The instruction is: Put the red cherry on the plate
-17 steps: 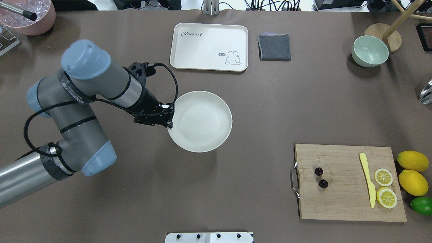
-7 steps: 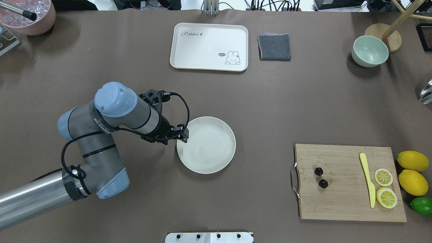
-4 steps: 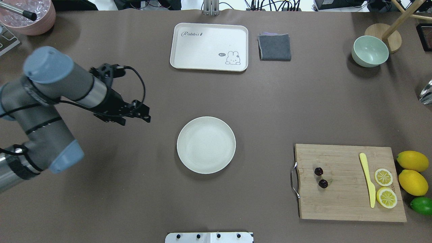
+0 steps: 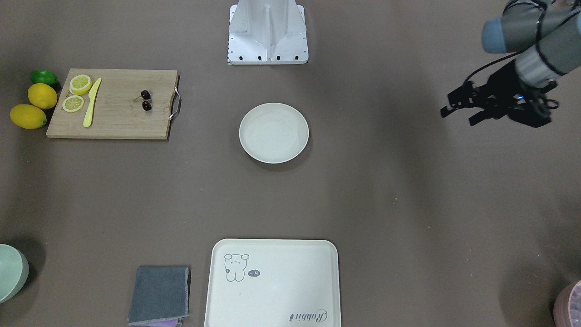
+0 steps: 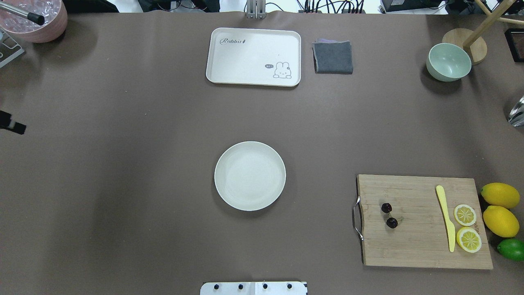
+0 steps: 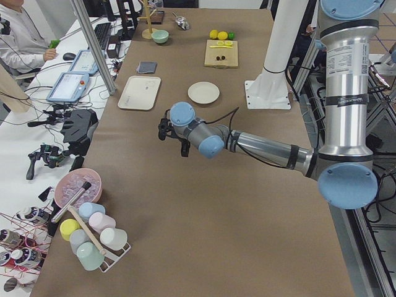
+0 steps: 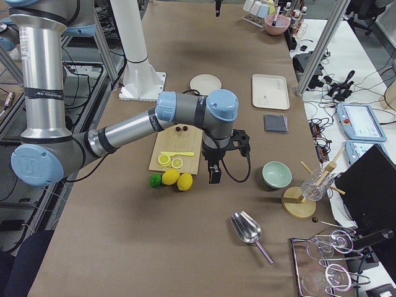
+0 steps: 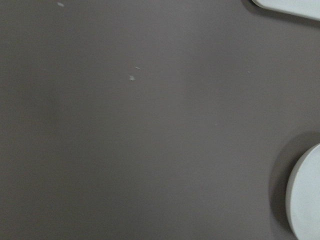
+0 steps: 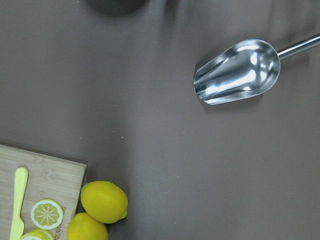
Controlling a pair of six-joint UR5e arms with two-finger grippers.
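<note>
The left gripper [image 4: 458, 116] at the right edge of the front-facing view: fingers spread apart, nothing between them, over bare counter [image 4: 386, 190], well apart from the plate [image 4: 273, 150]. Near the middle, the plate, nothing on it. At upper left, two red cherries [image 4: 146, 100] on a wooden cutting board [image 4: 118, 120], near its metal handle [image 4: 177, 103] and well apart from the plate. At the board's other end, a yellow knife [image 4: 91, 102] and lemon slices [image 4: 80, 84]; just beside it, two lemons [image 4: 42, 95] and a lime [image 4: 44, 77]. Along the bottom, a cream tray [image 4: 272, 290] and a grey cloth [image 4: 159, 293].

Overhead: only a dark tip of the left gripper [image 5: 14, 127] at the left edge. In the centre the plate [image 5: 249, 176]; to the right the red cherries [image 5: 389, 215] on the board; at upper right a pale green bowl [image 5: 448, 62].

From the left end: the left gripper [image 6: 166, 129] over the counter, the plate [image 6: 203, 93] beyond it.

From the right end: the right gripper [image 7: 215, 176] pointing down, high over the counter near the lemons; apart or together, cannot tell. On the board, the red cherries [image 7: 182, 129]; beyond, the plate [image 7: 205, 83].

Left wrist: bare counter, the plate [image 8: 302, 195] at the lower right edge.

Right wrist: a metal scoop [image 9: 237, 72] lying on the counter, well apart from the lemons and the board's corner.
</note>
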